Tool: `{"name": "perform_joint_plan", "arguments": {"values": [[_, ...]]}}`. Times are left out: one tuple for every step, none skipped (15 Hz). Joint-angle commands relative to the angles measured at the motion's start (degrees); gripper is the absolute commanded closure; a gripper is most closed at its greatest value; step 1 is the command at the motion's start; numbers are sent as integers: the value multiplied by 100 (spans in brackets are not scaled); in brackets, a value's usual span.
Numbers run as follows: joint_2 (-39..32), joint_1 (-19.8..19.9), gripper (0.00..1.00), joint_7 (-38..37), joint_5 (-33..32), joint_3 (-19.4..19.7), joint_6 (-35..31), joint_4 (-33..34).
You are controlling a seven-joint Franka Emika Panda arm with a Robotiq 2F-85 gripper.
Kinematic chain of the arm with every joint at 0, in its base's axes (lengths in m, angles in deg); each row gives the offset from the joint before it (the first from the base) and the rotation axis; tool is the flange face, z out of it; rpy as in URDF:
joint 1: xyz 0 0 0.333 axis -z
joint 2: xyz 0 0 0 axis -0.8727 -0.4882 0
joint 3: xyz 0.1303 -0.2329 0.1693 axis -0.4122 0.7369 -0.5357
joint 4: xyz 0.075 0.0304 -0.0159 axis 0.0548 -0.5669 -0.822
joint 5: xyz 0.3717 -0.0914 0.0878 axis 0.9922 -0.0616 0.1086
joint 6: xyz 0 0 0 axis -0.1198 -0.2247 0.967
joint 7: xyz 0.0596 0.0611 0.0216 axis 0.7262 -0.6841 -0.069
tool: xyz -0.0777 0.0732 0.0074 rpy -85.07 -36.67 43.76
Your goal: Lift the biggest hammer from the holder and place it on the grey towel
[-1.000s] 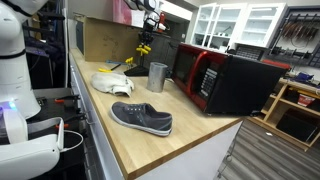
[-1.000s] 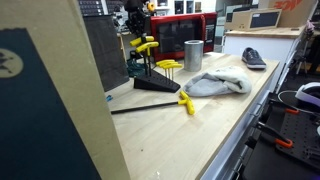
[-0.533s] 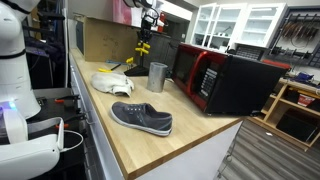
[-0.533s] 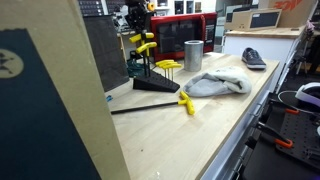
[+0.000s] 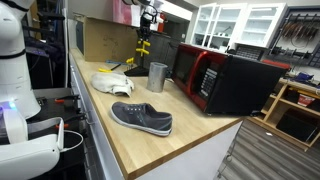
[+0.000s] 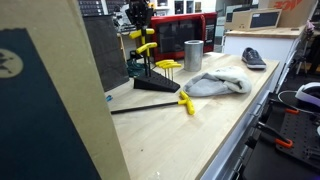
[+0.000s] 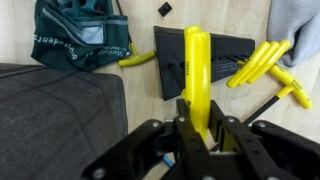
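At the back of the wooden counter (image 5: pixel 195 128) we log the arm reaching straight down from above, with the gripper (image 6: pixel 136 20) vertical over the black holder (image 6: pixel 158 86). Wrist view, left to right:
- green bag (image 7: pixel 80 45);
- the biggest hammer (image 7: pixel 196 60), yellow, its handle pinched between the jaws, held over the holder; we cannot tell whether its far end is clear of the holder;
- smaller yellow hammers (image 7: pixel 262 62) just beside;
- grey towel (image 7: pixel 300 25) at the far right, apart from the held hammer.
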Motion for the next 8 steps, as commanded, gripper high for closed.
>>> {"name": "perform_joint_plan", "arguments": {"values": [[489,24,94,-106,-128,44,-517,-565],[545,27,94,-138,-121,47,-617,-636],[610,29,94,-195,-124,52,-712,-696],[657,28,94,-229,-139,48,-777,-713],[725,38,94,-269,-129,51,-876,-753],[789,49,94,-336,-111,51,-972,-775],[850,63,94,-367,-87,49,-1057,-796],[910,82,94,-423,-40,43,-1119,-801]]}}
